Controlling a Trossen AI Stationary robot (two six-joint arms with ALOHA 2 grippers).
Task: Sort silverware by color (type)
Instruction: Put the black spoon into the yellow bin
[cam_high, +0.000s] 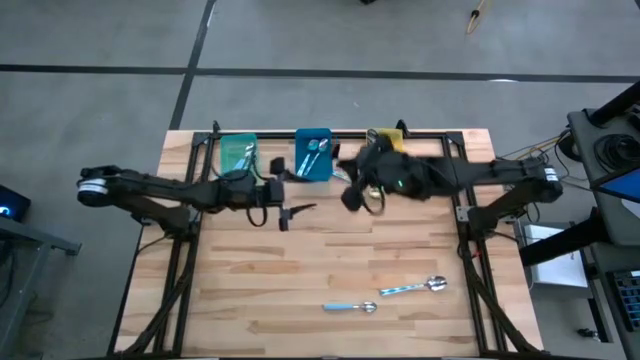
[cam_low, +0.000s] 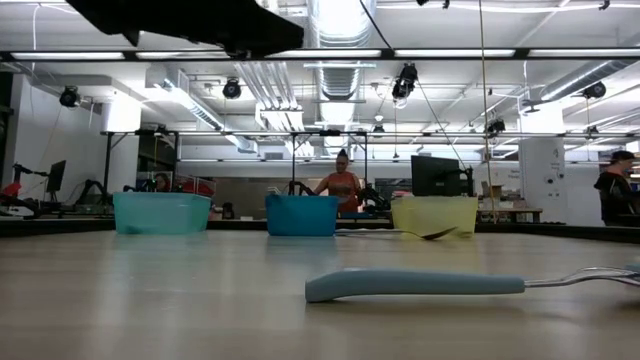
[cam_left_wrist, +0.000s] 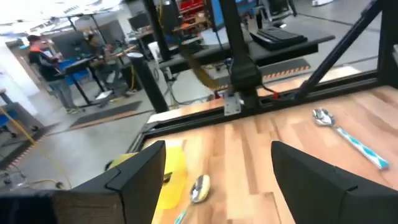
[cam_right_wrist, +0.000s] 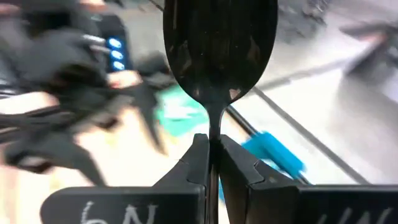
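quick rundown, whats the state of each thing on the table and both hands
left hand: open, empty, by the teal bin
right hand: shut on the dark spoon, near the yellow bin
dark spoon: held by its handle, bowl pointing away from the hand
two blue-handled spoons: lying flat on the table, near its front
teal bin: upright, contents unclear
blue bin: upright, holds blue-handled spoons
yellow bin: upright, mostly hidden from above by the right arm
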